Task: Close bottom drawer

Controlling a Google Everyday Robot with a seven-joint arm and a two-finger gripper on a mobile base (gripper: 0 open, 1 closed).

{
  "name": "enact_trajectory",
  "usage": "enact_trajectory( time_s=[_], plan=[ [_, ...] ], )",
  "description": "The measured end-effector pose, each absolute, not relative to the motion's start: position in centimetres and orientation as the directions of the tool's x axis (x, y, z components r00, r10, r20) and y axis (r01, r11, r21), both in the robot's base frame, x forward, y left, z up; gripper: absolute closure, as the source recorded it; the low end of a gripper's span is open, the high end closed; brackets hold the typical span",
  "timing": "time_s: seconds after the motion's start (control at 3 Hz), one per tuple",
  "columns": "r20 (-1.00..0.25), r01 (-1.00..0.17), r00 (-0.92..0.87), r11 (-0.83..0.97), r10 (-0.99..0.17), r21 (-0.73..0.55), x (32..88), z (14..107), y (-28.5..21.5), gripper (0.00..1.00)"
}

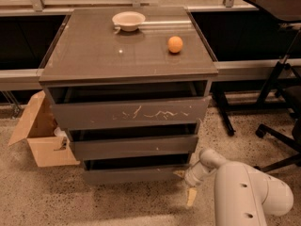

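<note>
The bottom drawer [134, 174] is the lowest of three in a dark grey-brown cabinet. Its plain front sits nearly flush under the middle drawer front, with a thin dark gap above it. My gripper [186, 185] is at the drawer front's right end, low near the floor. One pale fingertip [179, 174] touches or nearly touches the front's right corner; the other [191, 197] points down toward the floor. My white arm [249, 192] fills the lower right corner.
The top drawer front with white scratches [129, 113] and the middle drawer front [134, 146] stick out slightly. A white bowl [128, 20] and an orange [175, 44] sit on the cabinet top. An open cardboard box [40, 135] stands left; chair legs [277, 135] stand right.
</note>
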State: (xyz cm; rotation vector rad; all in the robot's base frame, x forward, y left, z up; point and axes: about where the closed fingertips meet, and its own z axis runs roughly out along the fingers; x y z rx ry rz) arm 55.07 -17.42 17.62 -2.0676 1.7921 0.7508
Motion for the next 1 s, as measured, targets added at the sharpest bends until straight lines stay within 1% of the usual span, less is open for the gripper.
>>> enact_trajectory(
  time_s=[0.33,0.67,1.0],
  plan=[
    [-0.566,-0.983,0.108,-0.173,-0.818,0.062,56.7,18.2,-17.9,0.00],
    [-0.558,-0.991,0.104,-0.133,-0.824,0.011,59.0,18.2,-18.7,0.00],
    [-0.556,-0.994,0.097,-0.111,-0.825,-0.008,60.1,18.1,-19.1,0.00]
  ],
)
